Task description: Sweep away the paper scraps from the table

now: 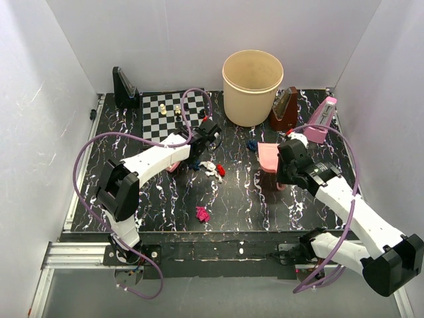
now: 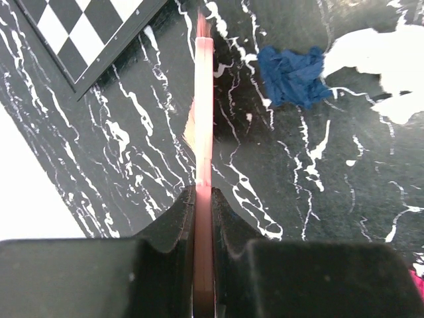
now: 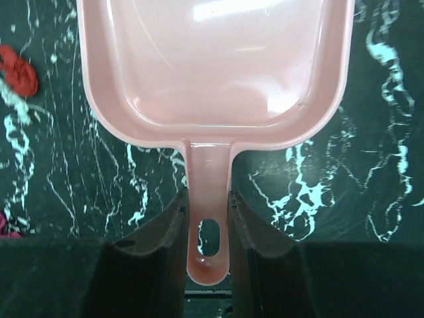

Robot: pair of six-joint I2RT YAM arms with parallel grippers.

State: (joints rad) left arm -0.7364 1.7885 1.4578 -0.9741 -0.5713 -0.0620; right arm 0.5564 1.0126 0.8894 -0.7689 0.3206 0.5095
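Observation:
On the black marbled table [image 1: 252,199] lie paper scraps: a white and red cluster [image 1: 213,169], a magenta wad [image 1: 202,213] and a dark blue one [image 1: 252,144]. My left gripper [image 2: 203,205] is shut on a thin pink brush [image 2: 203,99], seen edge-on. A dark blue scrap [image 2: 291,74] and a white one [image 2: 377,59] lie just to its right. In the top view the brush [image 1: 173,166] peeks out under the left arm. My right gripper [image 3: 209,218] is shut on the handle of the pink dustpan [image 3: 212,59], which is empty. A red scrap [image 3: 16,69] lies left of the pan.
A beige bucket [image 1: 252,86] stands at the back. A chessboard [image 1: 172,112] with chess pieces lies back left, its corner close to the brush [image 2: 79,40]. A brown metronome [image 1: 285,109], a pink one [image 1: 322,119] and a black stand [image 1: 124,89] line the back edge.

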